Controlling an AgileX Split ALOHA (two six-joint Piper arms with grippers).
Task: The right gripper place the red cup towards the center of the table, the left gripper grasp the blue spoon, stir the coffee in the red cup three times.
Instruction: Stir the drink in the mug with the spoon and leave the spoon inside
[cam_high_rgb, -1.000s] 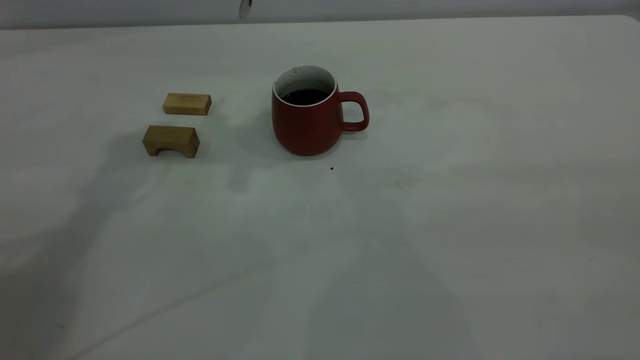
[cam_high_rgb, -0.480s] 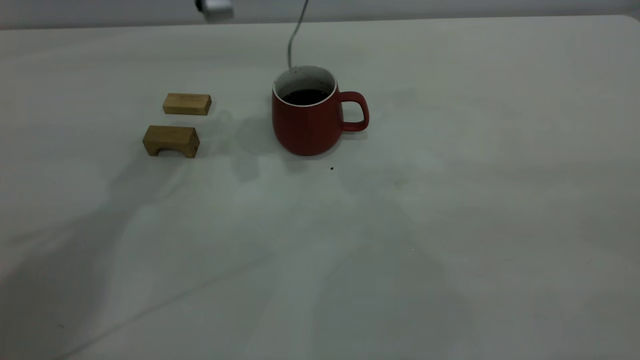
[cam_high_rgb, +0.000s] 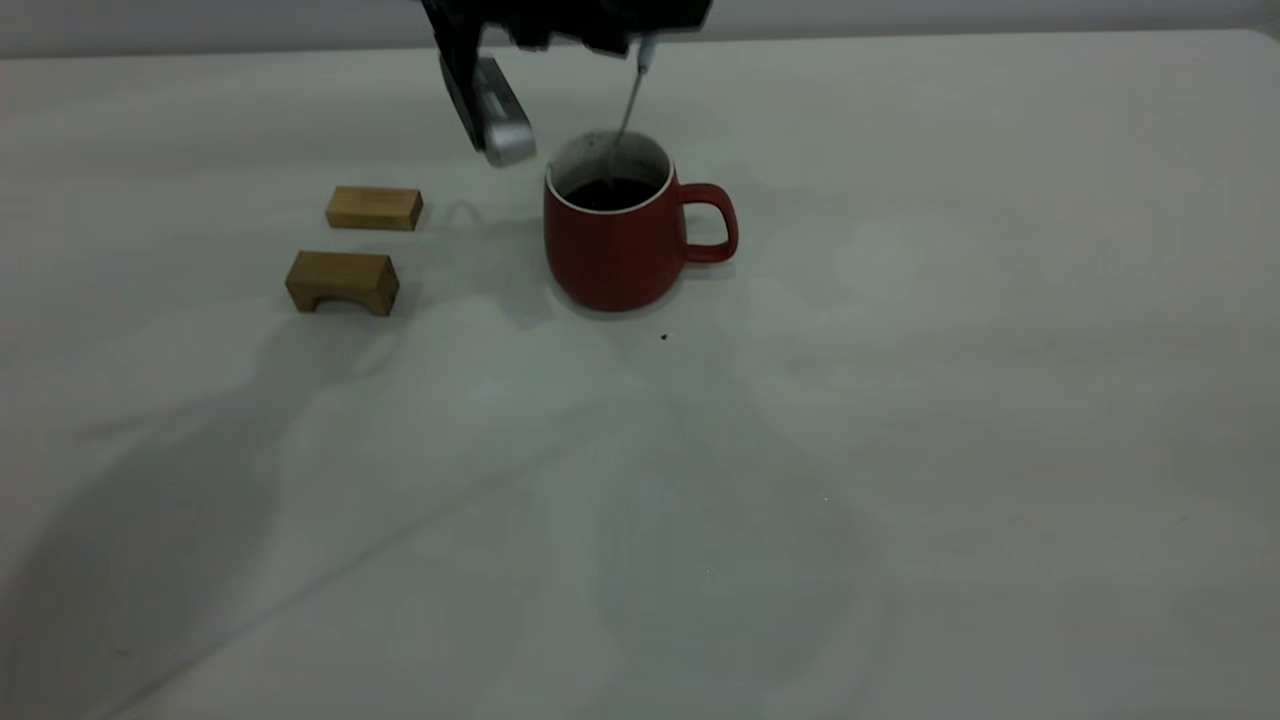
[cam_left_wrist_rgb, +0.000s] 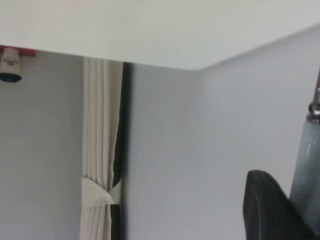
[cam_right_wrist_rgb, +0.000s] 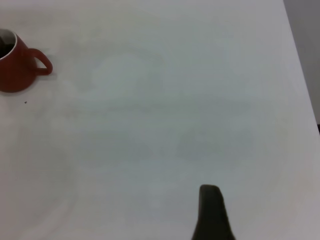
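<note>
At the top centre of the exterior frame, the left claw (cam_high_rgb: 640, 45) grips the blue spoon (cam_high_rgb: 628, 105), its metal neck slanting into the red cup (cam_high_rgb: 622, 235) on the counter (cam_high_rgb: 900, 450). The right claw (cam_right_wrist_rgb: 212, 212) sits far off; whether it is open I cannot tell. A wide stir could knock the rim, tipping the cup or slopping coffee (cam_high_rgb: 610, 192).

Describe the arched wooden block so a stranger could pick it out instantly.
On the table, look left of the red cup, where two wooden blocks lie. The arched block is the nearer, darker one; unlike the flat block behind it, its underside has a cut-out arch.
</note>
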